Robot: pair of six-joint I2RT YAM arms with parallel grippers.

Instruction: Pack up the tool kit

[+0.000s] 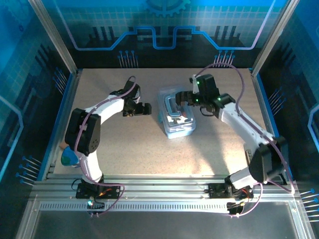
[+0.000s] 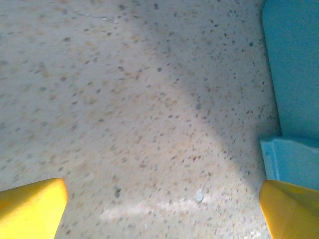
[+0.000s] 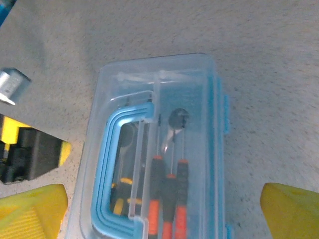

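With the clear lid [image 3: 192, 89] on the translucent light-blue rectangular plastic case [image 3: 220, 134] and orange-handled tools [image 3: 169, 204] inside, packing looks nearly done; left gripper [image 2: 159, 211] and right gripper [image 3: 162, 214] fingers stand apart, empty.

Speckled tan table [image 1: 134, 149] lies under the left gripper [image 1: 147, 108] and right gripper [image 1: 183, 98]; bare grainy top w/ dark flecks directly below left one. Round blue obj [image 1: 69, 157] w/ tan bit sits well in front of and to the left of left gripper, at the table's near-left edge. Blue side rim [image 1: 59, 124] runs left of it. Back wall [image 1: 159, 30], blue circuit pattern, stands beyond both. Metal rails [image 1: 164, 191] run in front of both, at near edge.
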